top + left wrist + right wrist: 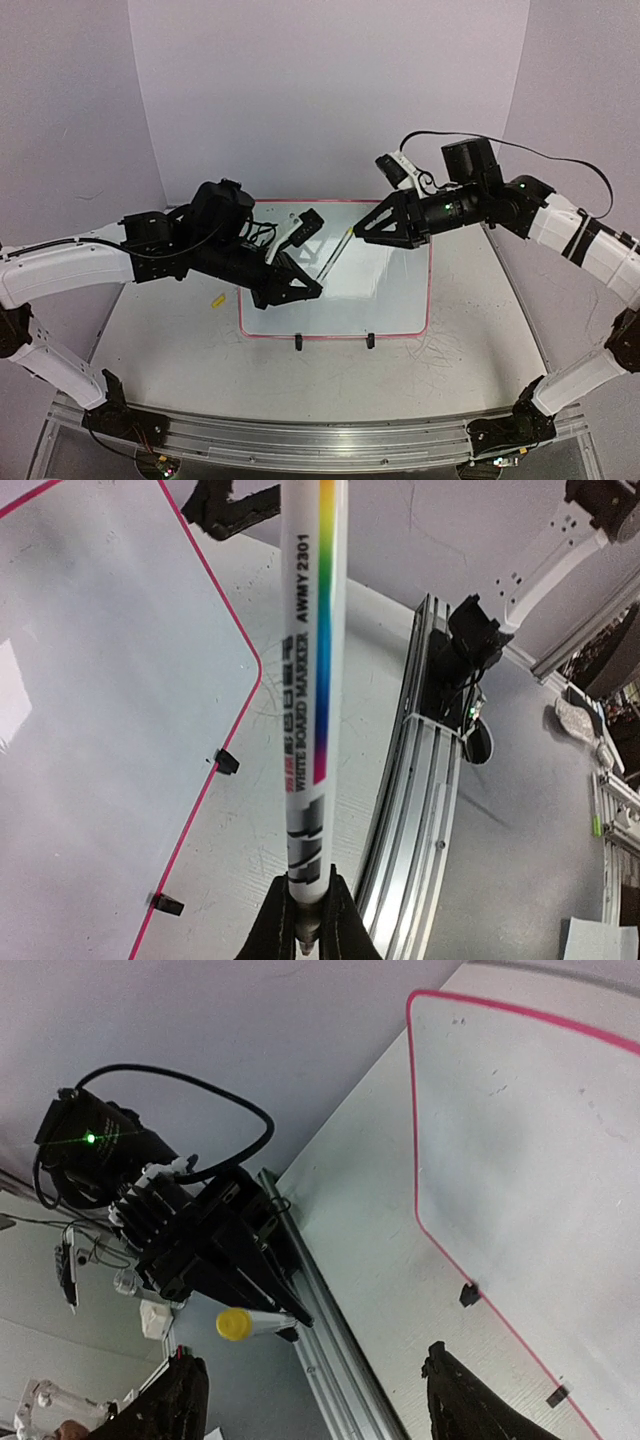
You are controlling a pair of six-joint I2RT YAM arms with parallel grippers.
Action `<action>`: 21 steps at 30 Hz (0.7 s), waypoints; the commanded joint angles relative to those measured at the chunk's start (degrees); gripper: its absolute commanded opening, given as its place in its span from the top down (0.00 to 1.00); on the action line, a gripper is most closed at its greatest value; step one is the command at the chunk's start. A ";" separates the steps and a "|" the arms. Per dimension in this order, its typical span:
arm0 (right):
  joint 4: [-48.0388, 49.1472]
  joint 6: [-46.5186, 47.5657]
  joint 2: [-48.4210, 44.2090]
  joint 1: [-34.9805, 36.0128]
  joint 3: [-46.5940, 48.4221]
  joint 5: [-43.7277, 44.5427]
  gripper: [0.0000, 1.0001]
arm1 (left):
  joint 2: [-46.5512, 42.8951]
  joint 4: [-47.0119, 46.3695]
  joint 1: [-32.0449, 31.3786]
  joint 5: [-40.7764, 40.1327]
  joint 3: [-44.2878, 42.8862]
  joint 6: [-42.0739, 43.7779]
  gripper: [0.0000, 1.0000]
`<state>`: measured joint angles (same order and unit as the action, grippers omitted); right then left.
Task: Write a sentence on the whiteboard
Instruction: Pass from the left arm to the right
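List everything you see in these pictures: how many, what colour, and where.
whiteboard: one, white with a pink rim, flat on the table's centre
clip feet: two, black, on the board's near edge
marker: one, white with a rainbow stripe, over the board
small yellow piece: one, yellow, on the table left of the board
table: one, white, under the board
rail: one, silver, along the table's near edge
left arm: one, white and black, jaws shut on the marker
right arm: one, white and black, jaws open near the marker's far end
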<state>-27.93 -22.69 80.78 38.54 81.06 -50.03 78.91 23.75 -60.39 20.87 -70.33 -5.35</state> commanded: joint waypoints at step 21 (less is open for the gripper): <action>-9.08 -0.16 13.69 5.19 2.03 -14.44 0.48 | 8.18 14.88 -5.06 -9.10 -10.66 12.14 1.00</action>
<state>-37.10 -23.22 93.85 41.89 82.31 -62.69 86.79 37.85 -65.11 12.94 -78.00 5.74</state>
